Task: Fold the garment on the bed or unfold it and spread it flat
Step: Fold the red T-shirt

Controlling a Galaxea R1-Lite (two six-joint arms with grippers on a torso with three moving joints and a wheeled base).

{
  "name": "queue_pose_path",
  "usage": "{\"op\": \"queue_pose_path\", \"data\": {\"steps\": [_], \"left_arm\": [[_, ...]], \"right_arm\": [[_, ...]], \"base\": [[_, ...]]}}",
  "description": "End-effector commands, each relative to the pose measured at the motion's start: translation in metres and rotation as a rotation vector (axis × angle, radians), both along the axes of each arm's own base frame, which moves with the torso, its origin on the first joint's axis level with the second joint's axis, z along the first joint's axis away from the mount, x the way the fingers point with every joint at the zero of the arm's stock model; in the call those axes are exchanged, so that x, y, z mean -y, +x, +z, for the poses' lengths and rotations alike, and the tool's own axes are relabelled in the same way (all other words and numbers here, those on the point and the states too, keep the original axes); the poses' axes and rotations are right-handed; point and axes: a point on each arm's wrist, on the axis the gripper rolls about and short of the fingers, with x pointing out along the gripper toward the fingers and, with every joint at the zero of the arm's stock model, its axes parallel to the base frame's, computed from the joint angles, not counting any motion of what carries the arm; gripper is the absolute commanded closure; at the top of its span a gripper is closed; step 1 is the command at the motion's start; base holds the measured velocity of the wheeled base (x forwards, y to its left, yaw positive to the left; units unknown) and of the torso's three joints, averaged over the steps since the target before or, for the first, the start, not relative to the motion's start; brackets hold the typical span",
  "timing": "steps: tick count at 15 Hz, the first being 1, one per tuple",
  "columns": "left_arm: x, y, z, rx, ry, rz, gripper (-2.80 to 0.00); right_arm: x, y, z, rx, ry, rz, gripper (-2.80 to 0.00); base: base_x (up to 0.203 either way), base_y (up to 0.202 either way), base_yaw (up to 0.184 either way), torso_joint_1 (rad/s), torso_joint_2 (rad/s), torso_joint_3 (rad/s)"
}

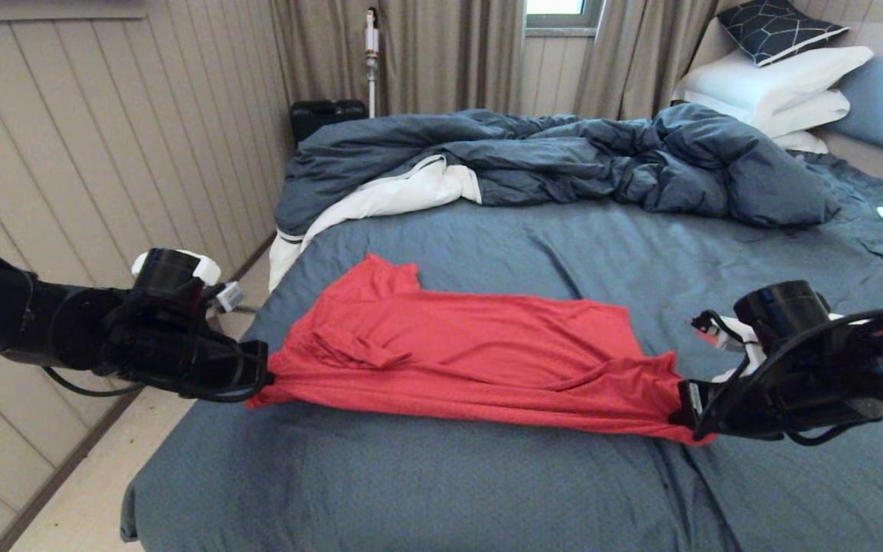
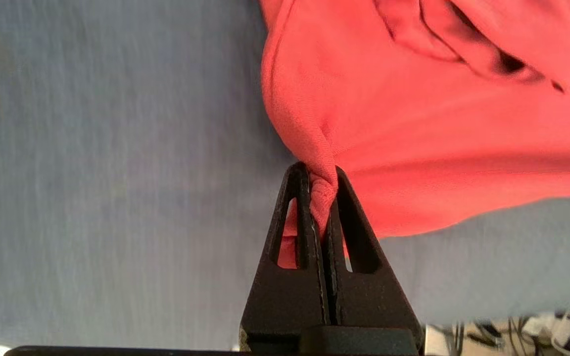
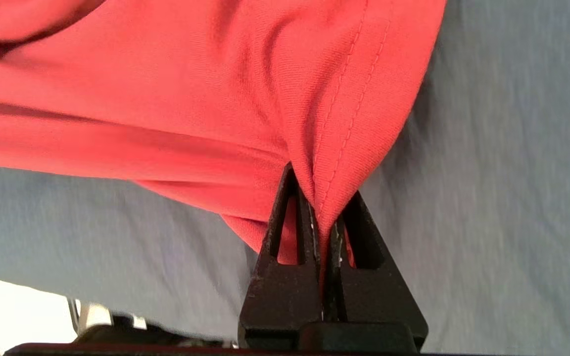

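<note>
Two grippers [image 1: 261,376] [image 1: 683,406], one garment [image 1: 472,345]

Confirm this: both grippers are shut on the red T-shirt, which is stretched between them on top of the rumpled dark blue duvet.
Wrong in one respect. The left gripper and right gripper are both shut on the red T-shirt, stretched between them, but it lies on the bare slate-blue sheet. The head view shows the duvet bunched farther back, apart from the shirt.
</note>
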Motion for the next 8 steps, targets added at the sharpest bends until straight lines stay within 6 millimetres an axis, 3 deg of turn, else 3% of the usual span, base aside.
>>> {"op": "queue_pose_path", "data": {"steps": [1,8], "left_arm": [[0.0,-0.013,0.008,0.013,-0.005,-0.007,0.0],[0.001,-0.067,0.004,-0.03,0.001,-0.054,0.0]], "right_arm": [[0.001,-0.011,0.005,0.013,-0.002,0.004,0.0],[0.009,-0.05,-0.004,-0.026,-0.032,0.022,0.0]], "base": [[0.0,0.0,0.0,0.0,0.0,0.0],[0.0,0.0,0.0,0.0,0.0,0.0]]}}
